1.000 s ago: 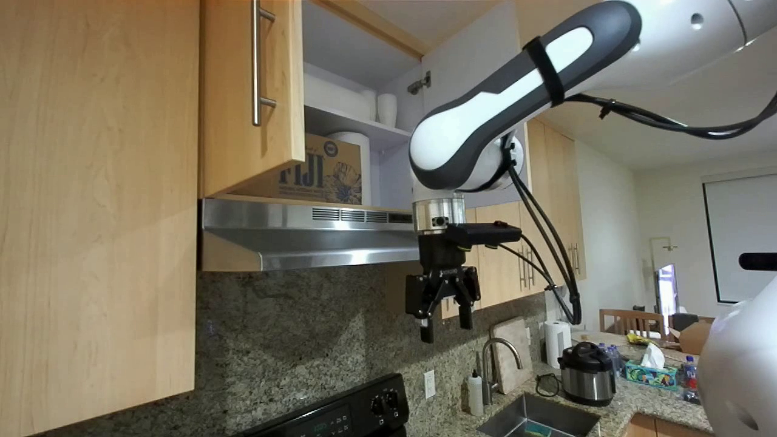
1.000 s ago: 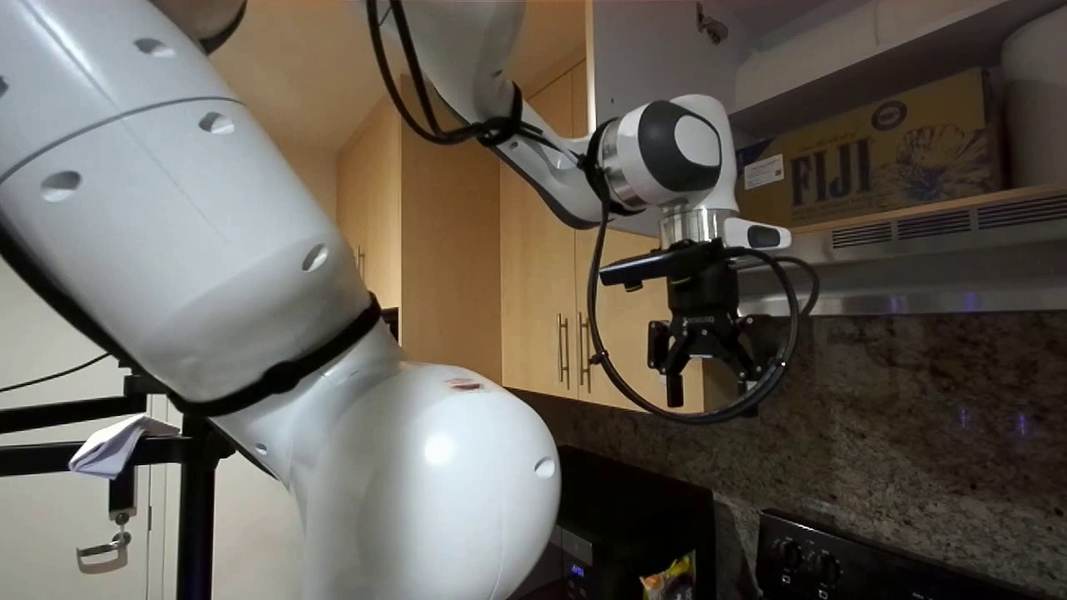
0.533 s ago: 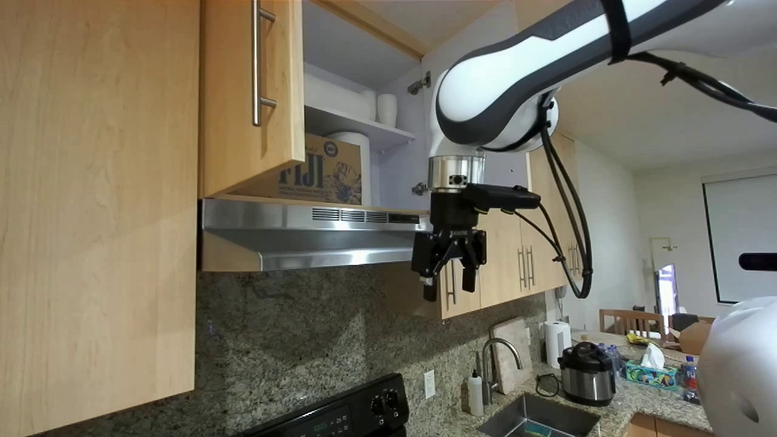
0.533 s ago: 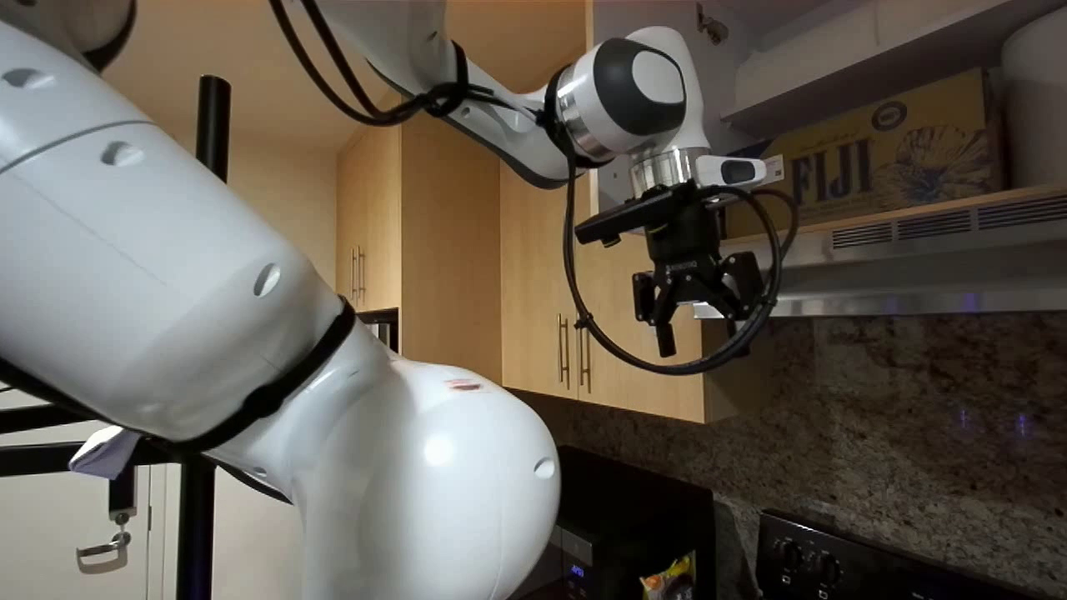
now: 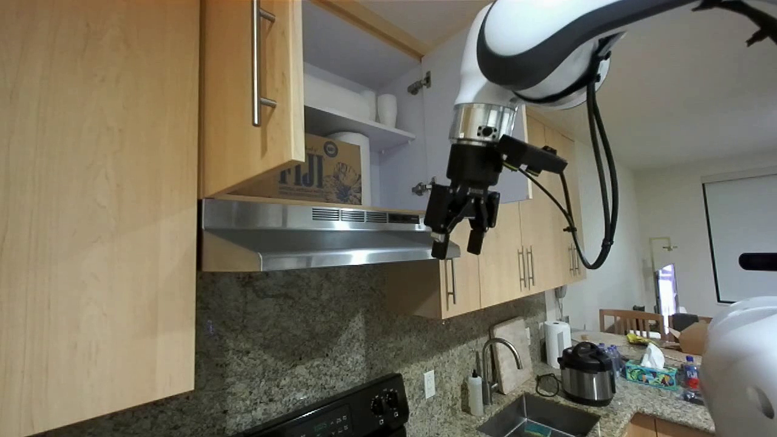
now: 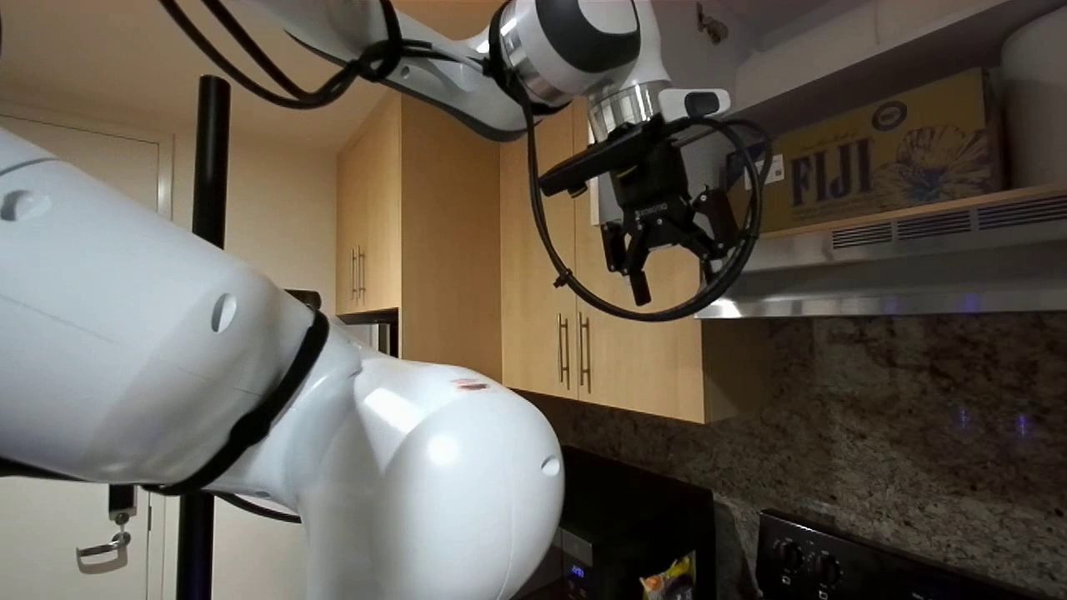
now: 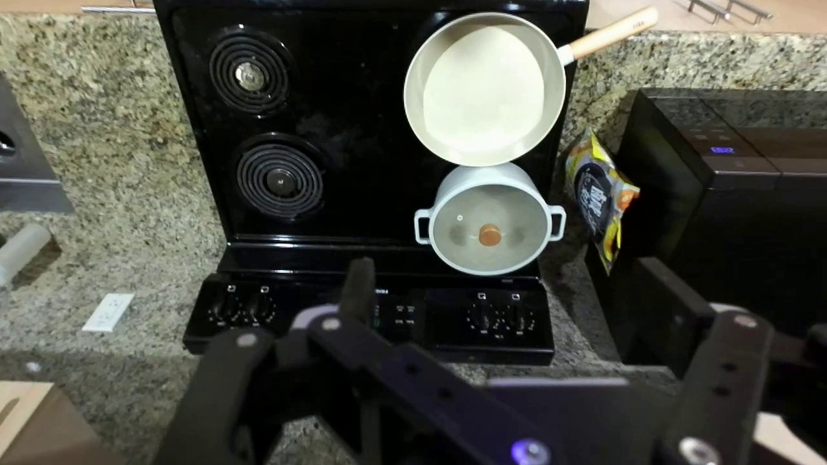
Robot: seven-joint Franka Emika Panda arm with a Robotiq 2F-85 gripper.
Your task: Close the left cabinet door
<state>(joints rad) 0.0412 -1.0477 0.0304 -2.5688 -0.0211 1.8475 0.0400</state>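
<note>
The left cabinet door (image 5: 227, 115) is a light-maple panel with a slim vertical metal bar handle (image 5: 256, 67). It stands open, swung outward at the left of the cabinet opening, in an exterior view; its pale inner face also shows in the other exterior view, behind my gripper. The matching door with a pale inner face (image 5: 446, 139) is also open, at the opening's right side. My gripper (image 5: 457, 246) is open and empty, pointing down and slightly tilted, in front of that right door and apart from the left door. It also shows in an exterior view (image 6: 677, 285) and, with fingers wide apart, in the wrist view (image 7: 507, 278).
The range hood (image 5: 358, 243) is below the cabinet. A FIJI box (image 5: 322, 170) stands inside. A tall handle-less wood panel (image 5: 97, 182) is nearest the camera. Below my gripper are the stove (image 7: 349, 84), a pan (image 7: 484, 90), a lidded pot (image 7: 459, 200) and a black appliance (image 7: 743, 226).
My gripper has risen from below the hood's lower edge, tilting slightly. It stays open. Both cabinet doors have not moved.
</note>
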